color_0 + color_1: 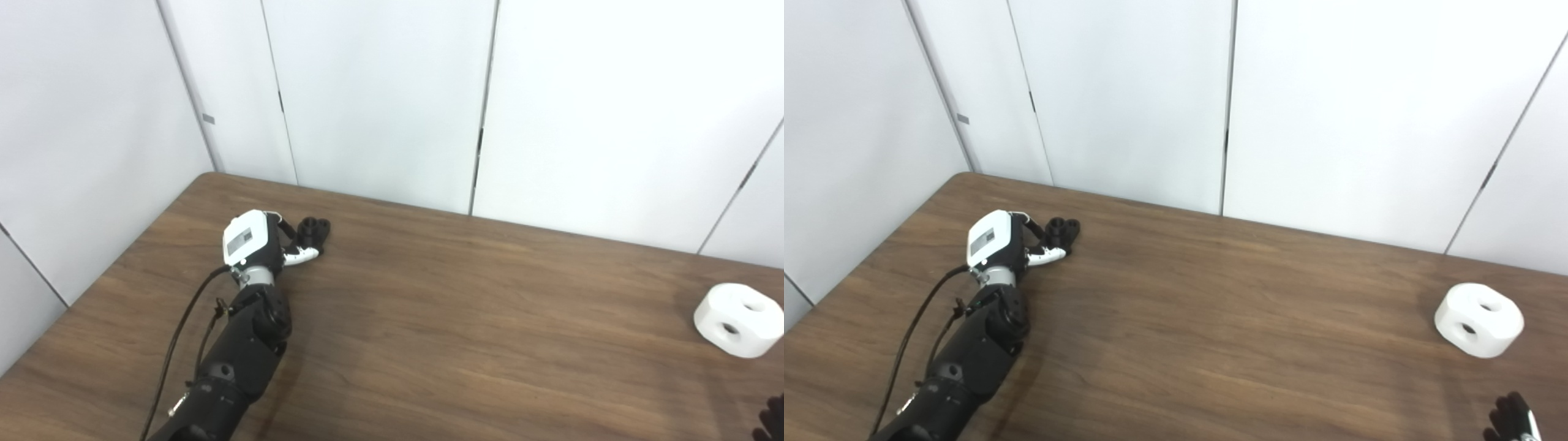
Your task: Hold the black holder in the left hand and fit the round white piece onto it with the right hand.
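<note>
The black holder [314, 229] rests on the wooden table [429, 318] at the far left. My left hand [263, 242] reaches it: the white-tipped thumb [304, 255] lies along its near side and dark fingers touch its left side. I cannot tell whether the grasp is closed. The round white piece [1479, 318], with two holes, sits on the table at the far right, apart from both hands. Only the dark fingertips of my right hand [1513, 421] show at the bottom right corner, below the white piece, apart and holding nothing.
White wall panels [380, 92] stand close behind the table's far edge and along its left edge. A black cable [177, 343] runs along my left forearm. Bare wood lies between the holder and the white piece.
</note>
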Motion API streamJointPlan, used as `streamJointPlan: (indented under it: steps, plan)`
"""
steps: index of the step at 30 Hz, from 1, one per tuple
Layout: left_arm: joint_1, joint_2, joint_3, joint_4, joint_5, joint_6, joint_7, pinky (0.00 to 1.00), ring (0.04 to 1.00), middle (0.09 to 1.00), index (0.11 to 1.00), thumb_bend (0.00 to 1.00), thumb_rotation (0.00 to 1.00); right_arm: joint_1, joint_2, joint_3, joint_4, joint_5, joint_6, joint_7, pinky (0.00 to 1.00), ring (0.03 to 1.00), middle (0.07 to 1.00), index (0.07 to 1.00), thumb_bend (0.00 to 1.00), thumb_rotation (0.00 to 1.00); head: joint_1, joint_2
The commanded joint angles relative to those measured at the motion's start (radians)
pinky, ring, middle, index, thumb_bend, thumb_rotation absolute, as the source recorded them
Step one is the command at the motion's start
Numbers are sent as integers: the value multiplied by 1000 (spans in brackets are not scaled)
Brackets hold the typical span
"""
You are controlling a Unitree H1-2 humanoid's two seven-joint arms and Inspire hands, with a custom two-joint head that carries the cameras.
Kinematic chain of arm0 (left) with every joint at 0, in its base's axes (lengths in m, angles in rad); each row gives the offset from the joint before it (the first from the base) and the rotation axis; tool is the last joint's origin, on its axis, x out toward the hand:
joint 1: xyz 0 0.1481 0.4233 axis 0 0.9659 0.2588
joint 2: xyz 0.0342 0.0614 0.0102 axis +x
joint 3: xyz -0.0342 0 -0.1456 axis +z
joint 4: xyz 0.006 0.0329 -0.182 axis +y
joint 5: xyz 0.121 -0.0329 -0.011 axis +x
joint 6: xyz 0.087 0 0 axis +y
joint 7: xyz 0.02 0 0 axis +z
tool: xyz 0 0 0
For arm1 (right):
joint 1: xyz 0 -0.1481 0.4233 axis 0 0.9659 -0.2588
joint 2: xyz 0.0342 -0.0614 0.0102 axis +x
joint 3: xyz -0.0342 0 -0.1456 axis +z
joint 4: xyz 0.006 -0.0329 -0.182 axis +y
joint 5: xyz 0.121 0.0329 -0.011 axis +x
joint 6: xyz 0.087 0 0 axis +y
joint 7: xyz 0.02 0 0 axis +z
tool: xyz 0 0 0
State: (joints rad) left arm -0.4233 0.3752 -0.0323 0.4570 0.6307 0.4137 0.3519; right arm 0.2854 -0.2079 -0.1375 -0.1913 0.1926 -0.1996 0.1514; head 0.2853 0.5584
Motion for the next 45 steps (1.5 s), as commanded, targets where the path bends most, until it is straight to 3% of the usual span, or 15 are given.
streamJointPlan:
  steps: [1, 11, 19, 26, 29, 35, 45]
  plan:
    - [-22, 29, -1, -8, 7, -18, 24, 995, 910, 807, 485, 518, 50, 31, 11, 2, 39, 15, 7, 2, 1000, 1000, 1000, 1000, 723, 1000, 2, 2]
    - [2, 26, 18, -48, -63, -65, -10, 970, 913, 817, 486, 516, 48, 30, 13, 6, 25, -20, 32, -15, 1000, 1000, 993, 1000, 754, 1000, -18, 10]
    - [80, 10, 6, -250, -116, -17, -154, 981, 917, 828, 487, 514, 52, 24, 25, 9, 22, -24, 34, -15, 1000, 1000, 989, 1000, 720, 1000, -49, 21]
    - [178, -10, -23, -444, -132, 25, -271, 908, 931, 832, 489, 513, 55, 16, 33, 17, 23, -41, 28, -18, 1000, 1000, 991, 1000, 717, 1000, -76, 34]
    - [232, -18, -56, -549, -128, 36, -333, 941, 942, 834, 488, 512, 52, 12, 40, 19, 22, -53, 35, -22, 1000, 996, 980, 1000, 705, 1000, -104, 44]
    - [332, -6, -154, -686, -81, -39, -401, 908, 920, 828, 489, 511, 48, 6, 60, 27, 9, -82, 42, -34, 1000, 988, 967, 1000, 648, 1000, -165, 65]
    - [445, -53, -299, -826, 11, -90, -475, 993, 934, 835, 488, 514, 49, 15, 83, 49, -48, -125, 96, -52, 1000, 989, 955, 1000, 600, 1000, -267, 119]
